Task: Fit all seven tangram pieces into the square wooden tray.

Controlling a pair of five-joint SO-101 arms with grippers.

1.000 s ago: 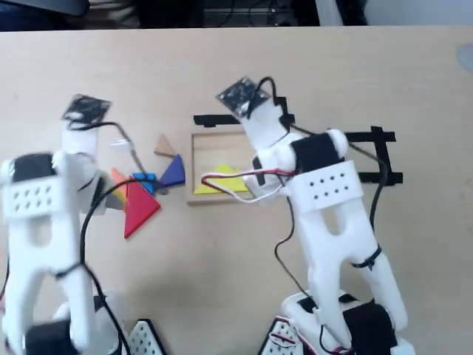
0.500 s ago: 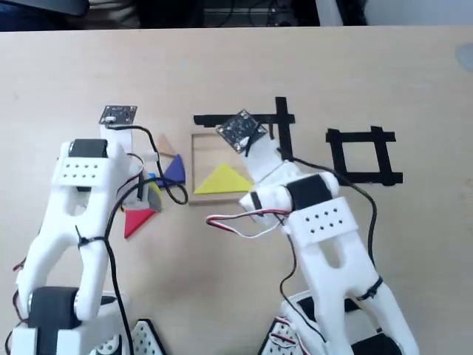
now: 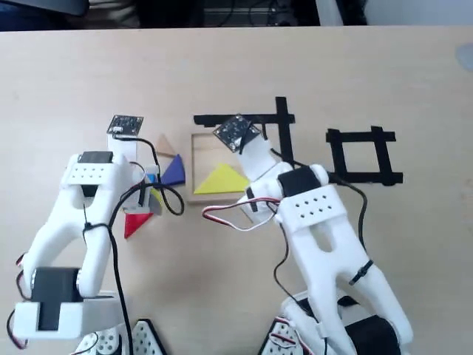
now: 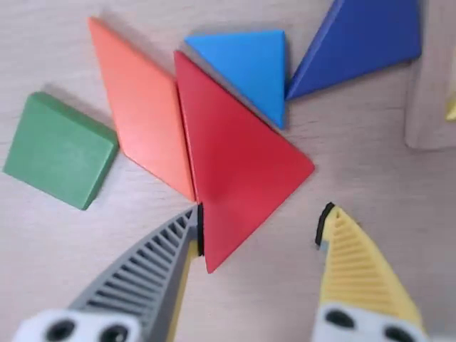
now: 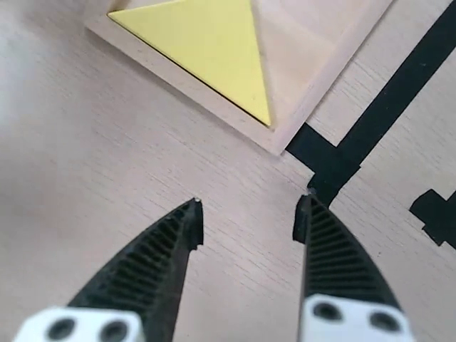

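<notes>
My left gripper [image 4: 261, 217] hangs open just above the table, its fingers either side of a corner of the red triangle [image 4: 235, 178]. Around that piece lie an orange parallelogram [image 4: 142, 121], a light blue triangle [image 4: 246, 68], a dark blue triangle [image 4: 363, 39] and a green square [image 4: 60, 149]. In the high view this gripper [image 3: 148, 198] sits left of the wooden tray [image 3: 205, 142]. The tray holds a yellow triangle [image 3: 220, 180]. My right gripper [image 5: 249, 214] is open over bare table beside a tray corner [image 5: 285, 142], holding nothing.
A small tan triangle [image 3: 164, 146] lies behind the dark blue triangle [image 3: 174, 171]. Black tape lines [image 3: 281, 122] run behind and right of the tray, with a taped square [image 3: 362, 155] farther right. The right arm's body [image 3: 310, 200] overhangs the tray's front right.
The left arm swung right from the table's left side and now hovers over the loose pieces. The right arm pulled back from over the tray toward its front edge.
</notes>
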